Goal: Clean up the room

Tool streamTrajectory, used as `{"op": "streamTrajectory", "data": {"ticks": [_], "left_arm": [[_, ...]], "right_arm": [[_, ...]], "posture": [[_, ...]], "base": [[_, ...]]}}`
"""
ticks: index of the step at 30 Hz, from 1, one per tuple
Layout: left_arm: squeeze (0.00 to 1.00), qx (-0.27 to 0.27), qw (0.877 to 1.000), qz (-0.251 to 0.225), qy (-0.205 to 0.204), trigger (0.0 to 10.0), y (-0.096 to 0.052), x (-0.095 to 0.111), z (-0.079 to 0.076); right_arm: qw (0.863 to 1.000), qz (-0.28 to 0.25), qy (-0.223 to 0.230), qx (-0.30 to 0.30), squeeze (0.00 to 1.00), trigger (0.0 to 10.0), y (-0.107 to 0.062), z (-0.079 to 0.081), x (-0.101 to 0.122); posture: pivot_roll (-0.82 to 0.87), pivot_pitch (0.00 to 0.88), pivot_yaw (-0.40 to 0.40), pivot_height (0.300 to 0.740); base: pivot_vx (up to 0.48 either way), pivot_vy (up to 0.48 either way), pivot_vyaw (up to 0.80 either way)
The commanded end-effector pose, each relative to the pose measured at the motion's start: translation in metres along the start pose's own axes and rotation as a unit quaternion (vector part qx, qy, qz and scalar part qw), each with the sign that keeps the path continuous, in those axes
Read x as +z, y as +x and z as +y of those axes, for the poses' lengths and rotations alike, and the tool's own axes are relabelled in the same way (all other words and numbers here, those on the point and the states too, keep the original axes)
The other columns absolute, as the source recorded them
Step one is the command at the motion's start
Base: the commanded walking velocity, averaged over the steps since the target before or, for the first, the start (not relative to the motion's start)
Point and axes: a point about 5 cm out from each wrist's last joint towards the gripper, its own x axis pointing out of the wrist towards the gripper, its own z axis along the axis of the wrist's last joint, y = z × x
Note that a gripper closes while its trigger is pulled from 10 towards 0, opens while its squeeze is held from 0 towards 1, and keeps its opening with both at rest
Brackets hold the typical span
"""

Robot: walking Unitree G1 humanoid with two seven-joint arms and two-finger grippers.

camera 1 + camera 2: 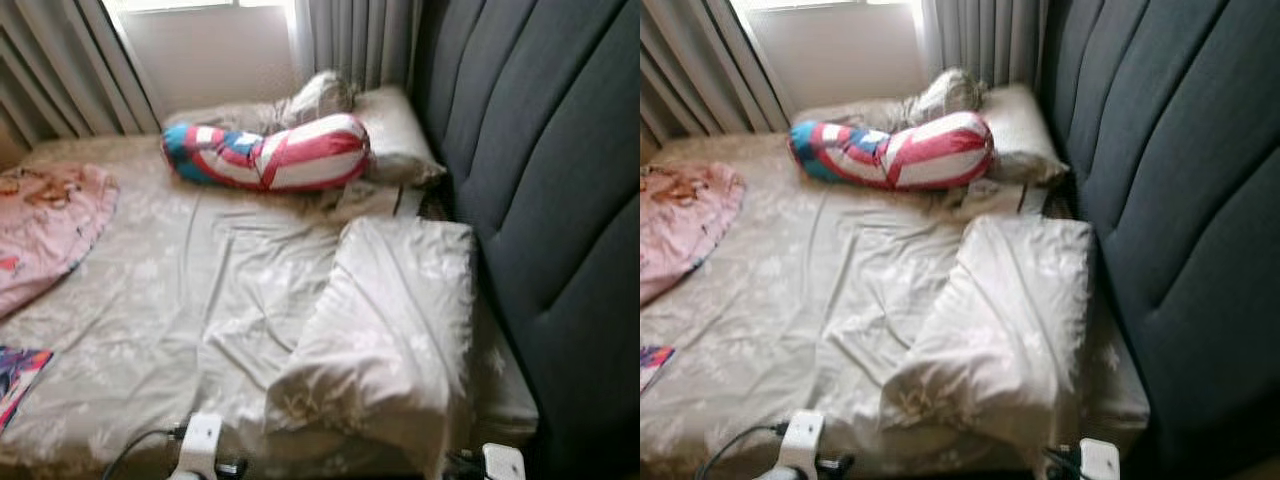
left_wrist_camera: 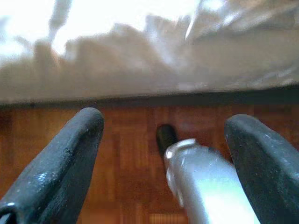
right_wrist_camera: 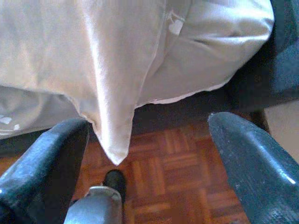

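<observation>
Unmade bed (image 1: 180,300) w/ beige pillow (image 1: 390,330) lying askew near dark headboard (image 1: 540,170); striped bolster (image 1: 270,155) across far end, pink blanket (image 1: 45,225) at left edge. Left gripper (image 2: 163,154) released, fingers spread over parquet floor (image 2: 131,154) beside bed. Right gripper (image 3: 149,163) likewise released, below hanging pillow corner.

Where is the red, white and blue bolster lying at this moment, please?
The bolster lies across the far end of the bed, against the beige pillow by the headboard.
</observation>
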Motion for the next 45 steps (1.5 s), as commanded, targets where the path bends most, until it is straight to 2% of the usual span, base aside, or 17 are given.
{"op": "streamTrajectory", "data": {"ticks": [1,10,11,12,13,14,18,25,26,27,28,30,34,39,40,45], "left_arm": [[0.00,0.008,1.000,0.011,0.005,10.0,-0.001,-0.004,0.006],[0.00,0.012,1.000,0.009,0.003,10.0,-0.001,-0.005,0.005],[0.00,0.020,1.000,0.004,-0.006,10.0,-0.002,-0.005,0.006],[0.00,0.024,1.000,0.002,-0.010,10.0,-0.002,-0.005,0.006],[0.00,0.024,1.000,0.002,-0.010,10.0,-0.002,-0.005,0.006],[0.00,0.031,0.999,-0.004,-0.019,10.0,-0.002,-0.004,0.006],[0.00,0.056,0.996,-0.047,-0.055,10.0,-0.003,0.001,0.007],[0.00,0.062,0.992,-0.087,-0.068,10.0,-0.004,0.006,0.004],[0.00,0.067,0.984,-0.155,-0.050,10.0,-0.005,0.034,0.013],[0.00,0.067,0.984,-0.155,-0.050,10.0,-0.005,0.034,0.013],[0.00,0.070,0.973,-0.217,-0.037,10.0,-0.008,0.061,0.022],[0.00,0.073,0.958,-0.275,-0.038,10.0,-0.013,0.081,0.025],[0.00,0.062,0.949,-0.307,-0.031,10.0,-0.017,0.088,0.022],[0.00,0.057,0.945,-0.320,-0.030,10.0,-0.019,0.089,0.022],[0.00,0.055,0.939,-0.338,-0.033,10.0,-0.023,0.090,0.023],[0.00,0.044,0.935,-0.350,-0.025,10.0,-0.026,0.087,0.018]], "right_arm": [[1.000,-0.010,0.011,0.009,0.00,10.0,0.000,0.005,-0.001],[0.997,-0.069,0.025,0.036,0.00,10.0,-0.001,0.008,0.012],[0.989,-0.139,0.017,0.052,0.00,10.0,0.011,0.026,0.059],[0.985,-0.165,0.014,0.057,0.00,10.0,0.013,0.033,0.077],[0.985,-0.165,0.014,0.057,0.00,10.0,0.013,0.033,0.077],[0.980,-0.191,0.015,0.059,0.00,10.0,0.014,0.037,0.090],[0.967,-0.247,0.013,0.060,0.00,10.0,0.010,0.038,0.109],[0.962,-0.269,0.009,0.052,0.00,10.0,0.007,0.030,0.110],[0.962,-0.269,0.008,0.034,0.00,10.0,0.006,0.024,0.107],[0.962,-0.269,0.008,0.034,0.00,10.0,0.006,0.024,0.107],[0.963,-0.270,0.011,0.021,0.00,10.0,0.004,0.020,0.103],[0.962,-0.272,0.016,0.011,0.00,10.0,0.002,0.013,0.098],[0.964,-0.267,0.017,0.003,0.00,10.0,-0.001,0.006,0.088],[0.964,-0.264,0.018,-0.001,0.00,10.0,-0.003,0.003,0.083],[0.964,-0.263,0.023,-0.012,0.00,10.0,-0.005,-0.003,0.078],[0.965,-0.262,0.023,-0.014,0.00,10.0,-0.007,-0.005,0.073]], "posture": [[-0.05,0.000,0.030,0.740],[-0.05,0.000,0.028,0.740],[-0.06,0.000,0.027,0.740],[-0.06,0.000,0.026,0.740],[-0.06,0.000,0.026,0.740],[-0.06,0.000,0.023,0.740],[-0.06,0.000,0.015,0.740],[-0.06,0.000,-0.009,0.740],[-0.05,0.000,-0.015,0.740],[-0.05,0.000,-0.015,0.740],[-0.06,0.000,-0.018,0.740],[-0.05,0.000,-0.022,0.740],[-0.06,0.000,-0.030,0.740],[-0.06,0.000,-0.032,0.740],[-0.05,0.000,-0.035,0.740],[-0.05,0.000,-0.035,0.740]], "base": [[0.000,0.000,0.00],[0.000,0.000,0.00],[0.000,0.000,0.00],[0.000,0.000,0.00],[0.000,0.000,0.00],[0.000,0.000,0.00],[0.000,0.000,0.00],[0.000,0.000,0.00],[0.000,0.000,0.00],[0.000,0.000,0.00],[0.000,0.000,0.00],[0.000,0.000,0.00],[0.000,0.000,0.00],[0.000,0.000,0.00],[0.000,0.000,0.00],[0.000,0.000,0.00]]}}
